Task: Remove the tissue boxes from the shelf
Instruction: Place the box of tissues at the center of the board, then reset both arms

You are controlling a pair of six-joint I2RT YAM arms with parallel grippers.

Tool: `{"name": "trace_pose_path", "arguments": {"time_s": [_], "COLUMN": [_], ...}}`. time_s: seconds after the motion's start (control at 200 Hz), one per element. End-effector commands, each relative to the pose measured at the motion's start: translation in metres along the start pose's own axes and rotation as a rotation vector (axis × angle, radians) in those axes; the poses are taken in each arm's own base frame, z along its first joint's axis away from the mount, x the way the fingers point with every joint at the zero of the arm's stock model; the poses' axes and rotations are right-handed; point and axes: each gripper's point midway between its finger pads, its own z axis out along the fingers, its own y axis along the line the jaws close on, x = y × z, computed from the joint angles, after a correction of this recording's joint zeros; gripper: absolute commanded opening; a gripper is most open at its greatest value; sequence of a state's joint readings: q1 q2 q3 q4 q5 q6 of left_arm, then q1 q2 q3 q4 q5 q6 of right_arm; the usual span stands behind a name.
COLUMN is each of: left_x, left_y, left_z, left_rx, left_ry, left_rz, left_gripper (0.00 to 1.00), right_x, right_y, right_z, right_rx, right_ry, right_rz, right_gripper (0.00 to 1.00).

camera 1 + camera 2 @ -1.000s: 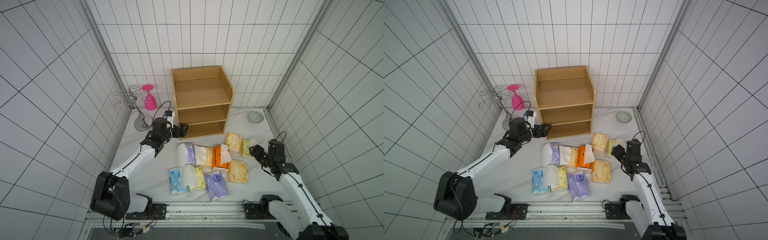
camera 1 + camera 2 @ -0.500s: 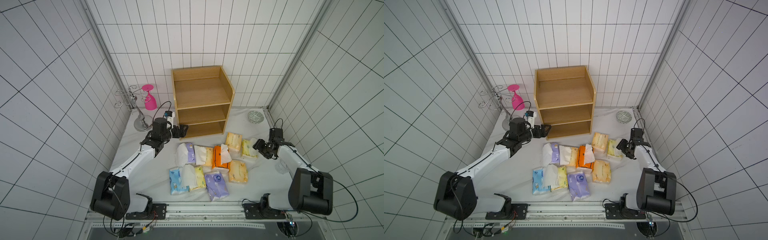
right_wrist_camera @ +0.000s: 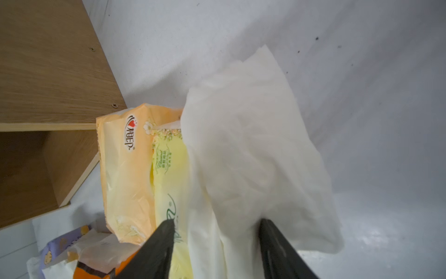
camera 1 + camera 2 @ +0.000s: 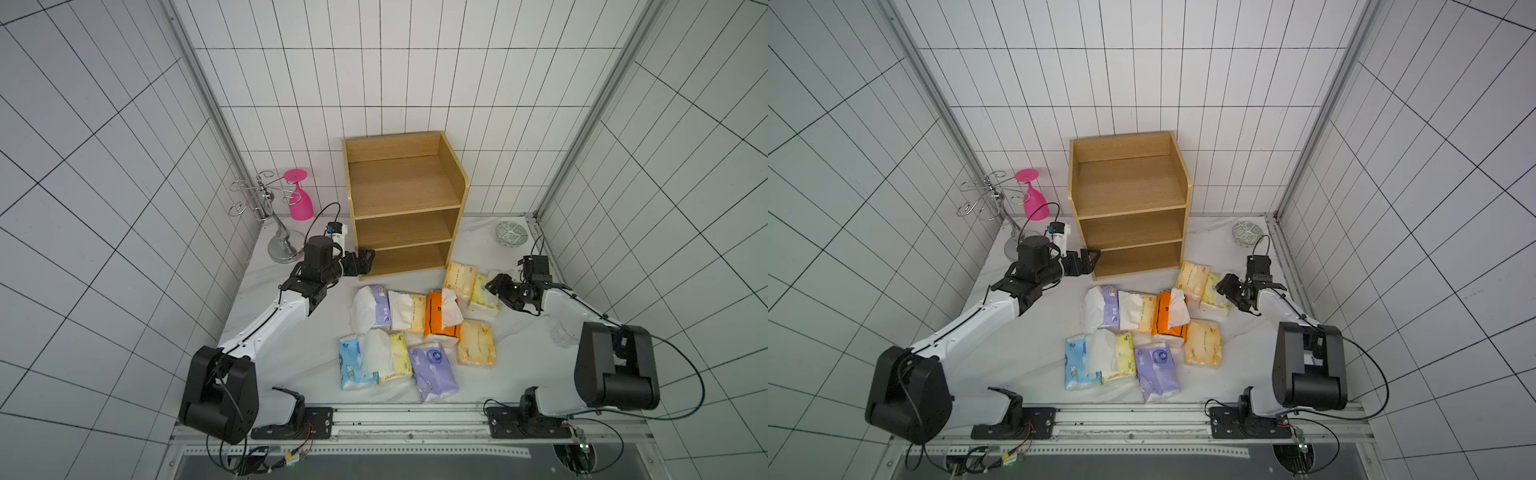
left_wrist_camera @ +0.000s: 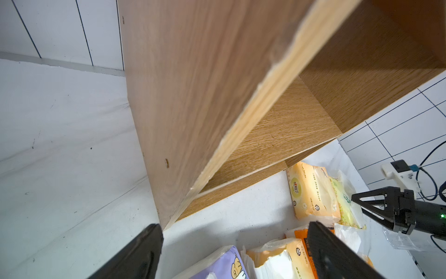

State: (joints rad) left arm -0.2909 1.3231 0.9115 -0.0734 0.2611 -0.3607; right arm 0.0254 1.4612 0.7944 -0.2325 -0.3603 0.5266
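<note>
White tiled walls (image 4: 415, 75) on three sides, dark grout, aluminium corner posts (image 4: 201, 83). Tabletop (image 4: 299, 353) under creased white cloth. Silver wire cup rack (image 4: 266, 203) with pink glass (image 4: 300, 203) in back corner. Small patterned bowl (image 4: 511, 233), possibly ceramic. Even, diffuse light.

Pink cup (image 4: 300, 199) inverted on wire rack (image 4: 283, 251); patterned bowl (image 4: 511, 233) near back wall.

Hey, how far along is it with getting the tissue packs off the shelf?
Done: all three levels of the shelf show bare wood, and nine tissue packs lie on the table. In hand: nothing. The right gripper is open at the yellow pack, and the left gripper is open by the shelf's bottom corner. Left: apparently nothing.
</note>
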Motion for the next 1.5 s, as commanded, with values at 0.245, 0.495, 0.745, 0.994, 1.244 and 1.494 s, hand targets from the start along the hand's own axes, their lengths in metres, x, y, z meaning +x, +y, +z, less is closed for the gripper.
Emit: {"name": "trace_pose_path", "arguments": {"time_s": [0.245, 0.495, 0.745, 0.994, 1.244, 1.494], "left_x": [-0.045, -0.06, -0.022, 0.011, 0.03, 0.026], "left_y": [0.028, 0.097, 0.175, 0.212, 0.223, 0.223], "left_z": [-0.066, -0.132, -0.139, -0.132, -0.11, -0.088], "left_rx": [-0.26, -0.601, -0.881, -0.957, -0.837, -0.761], "left_ry": [-0.239, -0.435, -0.482, -0.431, -0.472, -0.496], "left_rz": [-0.055, -0.031, -0.009, -0.019, -0.004, 0.051], "left_gripper": [0.99, 0.99, 0.99, 0.98, 0.98, 0.98], "right_x": [-0.048, -0.091, -0.105, -0.105, -0.097, -0.09], "right_y": [0.0, -0.019, -0.041, -0.05, -0.063, -0.068], "right_z": [-0.075, -0.105, -0.084, -0.065, -0.048, -0.033], "right_rx": [0.126, 0.281, 0.321, 0.333, 0.329, 0.307], "right_ry": [-0.29, -0.584, -0.718, -0.741, -0.776, -0.78], "right_rz": [-0.125, -0.311, -0.358, -0.396, -0.396, -0.413], "right_gripper": [0.99, 0.99, 0.99, 0.99, 0.99, 0.99]}}
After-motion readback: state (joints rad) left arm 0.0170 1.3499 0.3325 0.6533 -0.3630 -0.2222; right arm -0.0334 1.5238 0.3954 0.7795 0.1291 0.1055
